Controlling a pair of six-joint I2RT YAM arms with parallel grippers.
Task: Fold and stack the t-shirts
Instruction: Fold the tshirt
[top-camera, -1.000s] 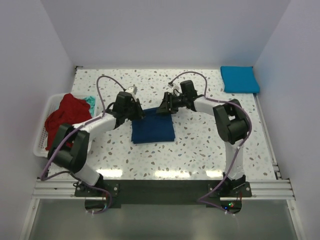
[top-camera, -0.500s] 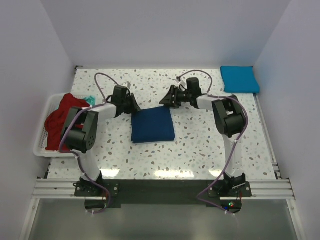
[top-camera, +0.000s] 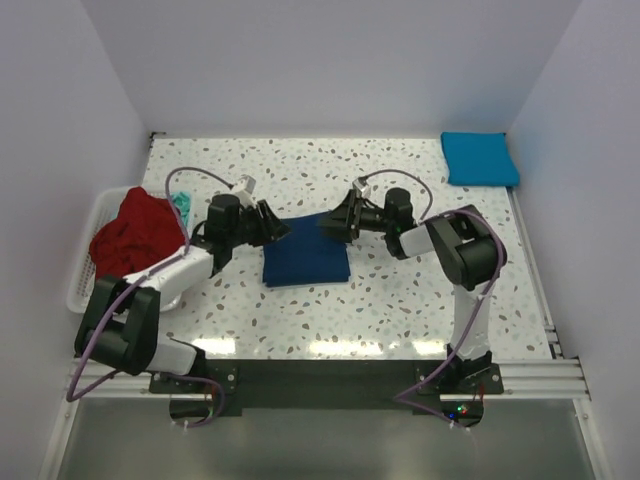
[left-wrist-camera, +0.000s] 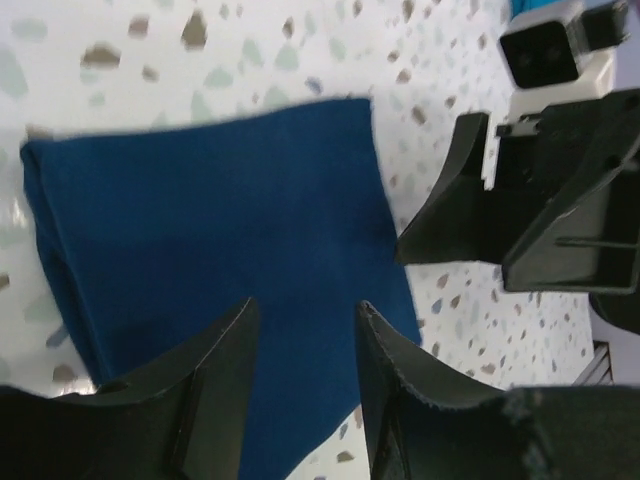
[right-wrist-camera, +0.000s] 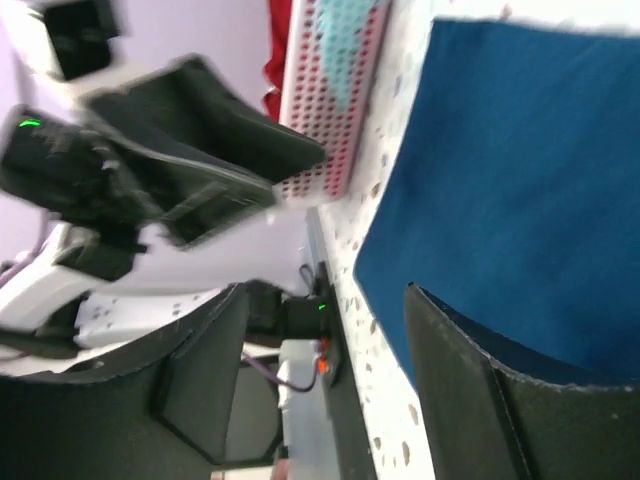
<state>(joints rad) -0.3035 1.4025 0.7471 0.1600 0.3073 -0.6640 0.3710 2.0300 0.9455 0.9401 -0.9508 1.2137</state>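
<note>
Left gripper (left-wrist-camera: 305, 312) and right gripper (right-wrist-camera: 325, 292) stand spread, empty, over the folded navy t-shirt (top-camera: 306, 252). The red t-shirt (top-camera: 135, 235) hides most of the teal t-shirt (top-camera: 181, 203).

No text, label, brand, number or sign can be read in any view. The folded navy t-shirt (top-camera: 306, 252) at the centre shows only plain cloth, as does the folded turquoise t-shirt (top-camera: 480, 159) at the upper right.

Matt navy cloth t-shirt (top-camera: 306, 262) on a glossy speckled table (top-camera: 400, 290).
</note>
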